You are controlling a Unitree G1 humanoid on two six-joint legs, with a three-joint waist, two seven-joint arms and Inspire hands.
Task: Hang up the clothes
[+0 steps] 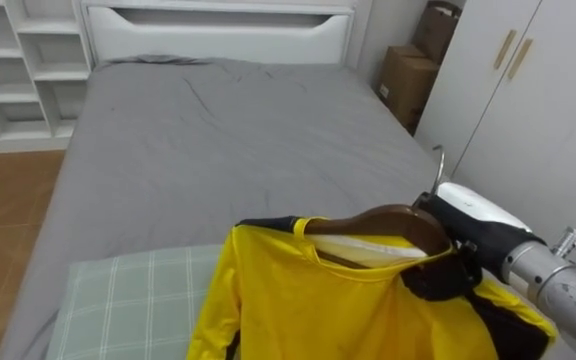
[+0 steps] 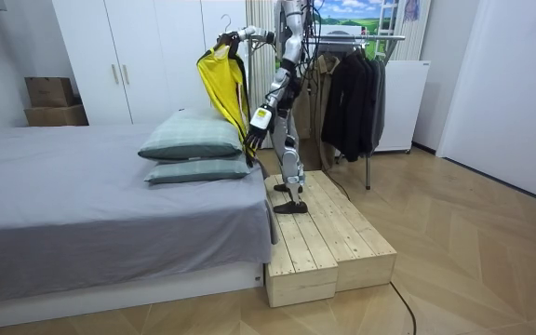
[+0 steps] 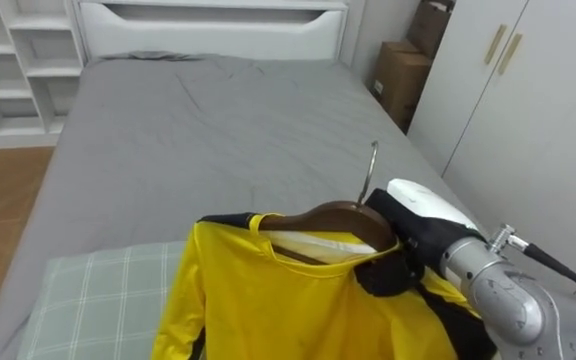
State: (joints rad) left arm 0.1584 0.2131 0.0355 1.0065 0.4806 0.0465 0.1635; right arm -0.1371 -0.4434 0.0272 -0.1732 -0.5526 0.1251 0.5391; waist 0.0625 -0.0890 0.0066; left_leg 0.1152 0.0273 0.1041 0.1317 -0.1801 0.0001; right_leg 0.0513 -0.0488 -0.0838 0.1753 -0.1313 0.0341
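A yellow shirt (image 1: 308,310) with black trim hangs on a brown wooden hanger (image 1: 388,222) whose metal hook (image 1: 438,165) points up. My right hand (image 1: 436,277) comes in from the lower right and is shut on the hanger's right shoulder, through the cloth. In the room view I stand on a wooden platform (image 2: 328,237) at the bed's side and hold the shirt (image 2: 220,79) high over the pillows with the raised right arm. My left hand (image 2: 253,136) hangs low beside the shirt's hem. A clothes rack (image 2: 366,39) with dark garments stands behind me.
A grey bed (image 1: 218,140) stretches ahead to a white headboard (image 1: 218,30). Green checked pillows (image 1: 138,300) lie under the shirt. White wardrobe doors (image 1: 528,90) stand close on the right, cardboard boxes (image 1: 408,80) beyond them, white shelves (image 1: 18,70) at far left.
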